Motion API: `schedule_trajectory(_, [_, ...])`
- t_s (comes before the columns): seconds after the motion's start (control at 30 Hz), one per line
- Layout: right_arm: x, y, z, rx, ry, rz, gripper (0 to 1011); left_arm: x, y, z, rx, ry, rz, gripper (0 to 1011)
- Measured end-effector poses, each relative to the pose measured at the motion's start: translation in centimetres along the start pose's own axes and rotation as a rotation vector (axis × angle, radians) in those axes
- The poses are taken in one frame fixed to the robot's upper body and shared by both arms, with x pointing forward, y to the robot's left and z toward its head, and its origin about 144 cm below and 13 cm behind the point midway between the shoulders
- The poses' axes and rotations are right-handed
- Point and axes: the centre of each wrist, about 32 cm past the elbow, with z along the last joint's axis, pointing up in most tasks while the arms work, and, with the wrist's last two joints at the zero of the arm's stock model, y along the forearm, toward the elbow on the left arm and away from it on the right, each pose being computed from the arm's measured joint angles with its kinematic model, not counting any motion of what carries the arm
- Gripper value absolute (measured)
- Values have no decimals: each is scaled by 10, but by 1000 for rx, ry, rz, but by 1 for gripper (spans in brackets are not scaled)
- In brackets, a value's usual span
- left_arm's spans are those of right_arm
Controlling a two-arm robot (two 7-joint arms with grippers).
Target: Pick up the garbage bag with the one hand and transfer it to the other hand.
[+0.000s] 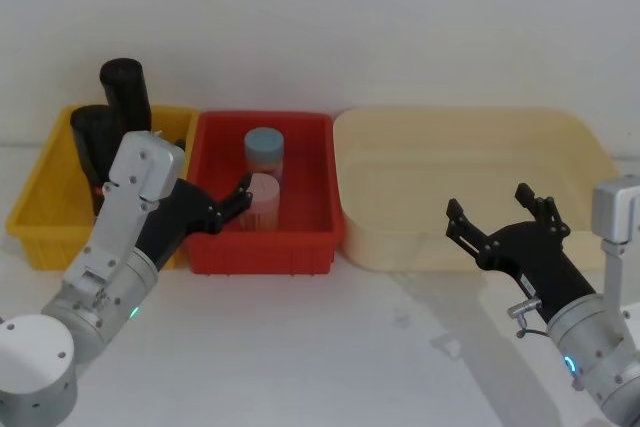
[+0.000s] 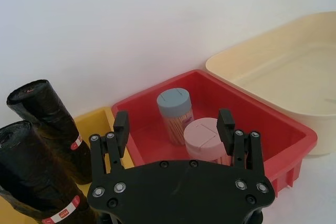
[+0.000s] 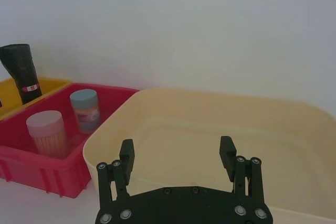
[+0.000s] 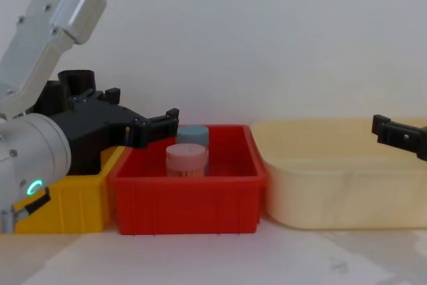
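Garbage bag [image 2: 32, 174], a tall black wrinkled-plastic roll, stands upright in the yellow plastic bin [image 1: 38, 232], just left of the left gripper [image 2: 173, 124], whose fingers are spread apart. The right gripper [image 1: 490, 205], likewise spread, sits well away.

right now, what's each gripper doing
Left gripper: open, holding nothing.
Right gripper: open, holding nothing.

Yellow bin [image 1: 40, 237]: one garbage bag roll [image 1: 125, 87] stands upright behind a second roll [image 1: 92, 142], close together, tops above the rim, open overhead. Left gripper [image 2: 173, 127], fingers spread, hangs at the red bin's [image 1: 262, 247] left wall, near a pink-lidded jar [image 1: 265, 197] and a blue-lidded jar [image 1: 265, 150]. Cream tub [image 1: 400, 242]: open room inside.
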Motion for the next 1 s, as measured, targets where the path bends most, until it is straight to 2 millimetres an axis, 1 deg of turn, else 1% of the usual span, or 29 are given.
schedule_trajectory(1.0, [0, 0, 0, 0, 0, 0, 1002, 0, 0, 0, 0, 0, 0, 1000])
